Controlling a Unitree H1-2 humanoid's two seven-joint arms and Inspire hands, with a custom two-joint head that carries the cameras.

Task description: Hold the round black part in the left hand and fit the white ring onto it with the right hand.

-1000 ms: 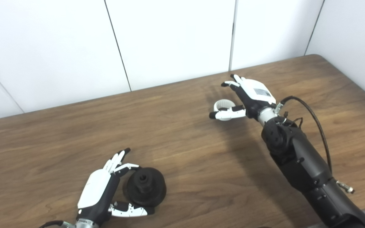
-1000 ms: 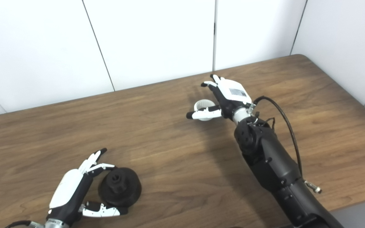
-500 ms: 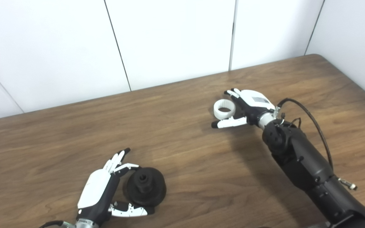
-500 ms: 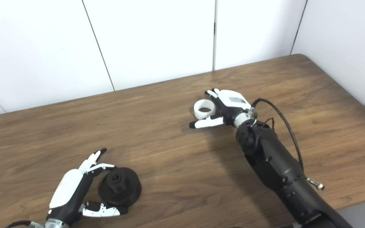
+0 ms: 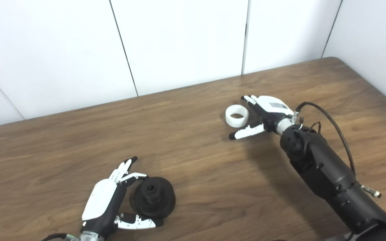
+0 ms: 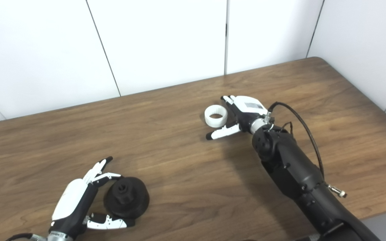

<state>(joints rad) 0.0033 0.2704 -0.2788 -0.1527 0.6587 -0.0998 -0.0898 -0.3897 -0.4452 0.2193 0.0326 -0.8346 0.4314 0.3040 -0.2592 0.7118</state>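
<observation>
Right hand [image 5: 266, 113] low on brown wooden table [image 5: 193, 140], fingers spread, nothing held; thumb stretched out below short white plastic ring [image 5: 237, 115], fingers just beside ring's right edge. Ring flat on table, not gripped.
Left hand [image 5: 107, 204] open, cupped around round black flanged part [image 5: 152, 198], fingers beside it, part resting on table, not lifted.
Risks: ring light and smooth, closing fingers could nudge it sideways or tip it out of pinch. Loose left grasp could let part rotate during fitting.

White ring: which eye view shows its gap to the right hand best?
Neither is much better; the left eye view is marginally clearer. There the white ring lies flat on the table, with the open right hand beside it. The right eye view shows the same layout.
</observation>
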